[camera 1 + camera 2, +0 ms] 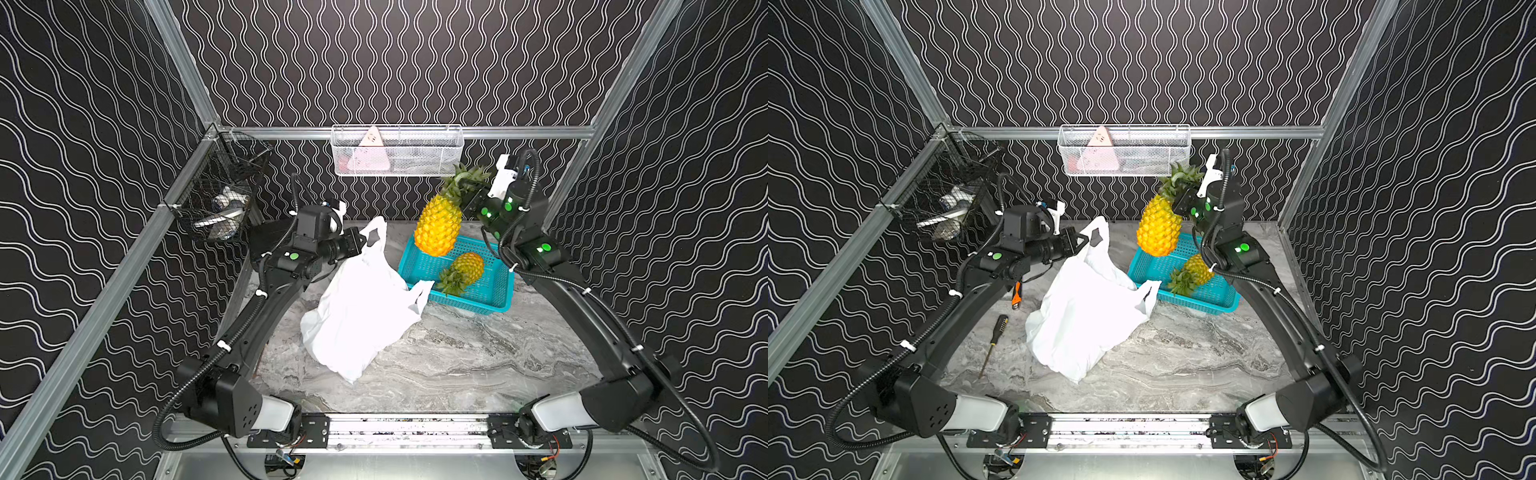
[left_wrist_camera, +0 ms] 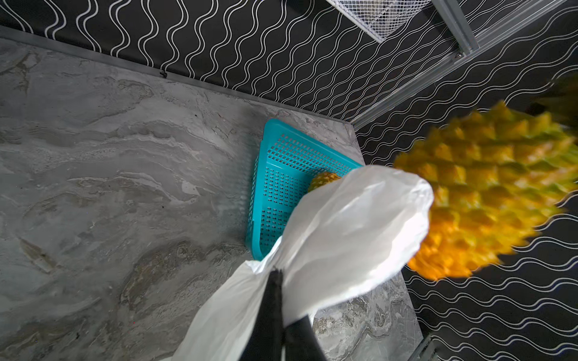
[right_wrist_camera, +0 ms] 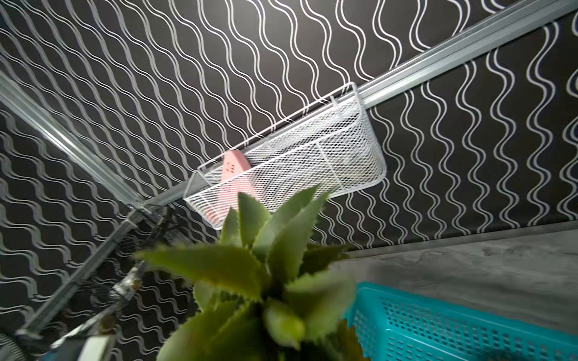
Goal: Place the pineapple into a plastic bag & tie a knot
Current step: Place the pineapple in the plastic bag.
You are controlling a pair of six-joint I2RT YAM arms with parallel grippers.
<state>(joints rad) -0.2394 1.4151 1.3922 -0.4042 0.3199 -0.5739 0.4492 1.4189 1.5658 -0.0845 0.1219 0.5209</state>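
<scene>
Pineapple (image 1: 438, 226) aloft, not yet bagged. Toward the left, left gripper (image 1: 362, 244) clamped tight on one handle loop of the plastic bag (image 1: 357, 316), lifting that corner off the marble table (image 1: 478, 365). Rest of the bag slumped on the table, second handle loop (image 1: 422, 296) lying slack against the rim of the teal basket (image 1: 473, 306). Just right of the raised handle, the large yellow fruit hanging crown-up and tilted above the basket's far corner, apart from the bag. Smaller second pineapple (image 1: 467, 269) on its side inside the basket. Furthest right, right gripper (image 1: 468, 194) closed on the hanging fruit's green crown. Judged progress: pick-up done, one handle raised. Left to do: lowering the fruit into the bag's mouth, then tying the two handles. No knot yet.
</scene>
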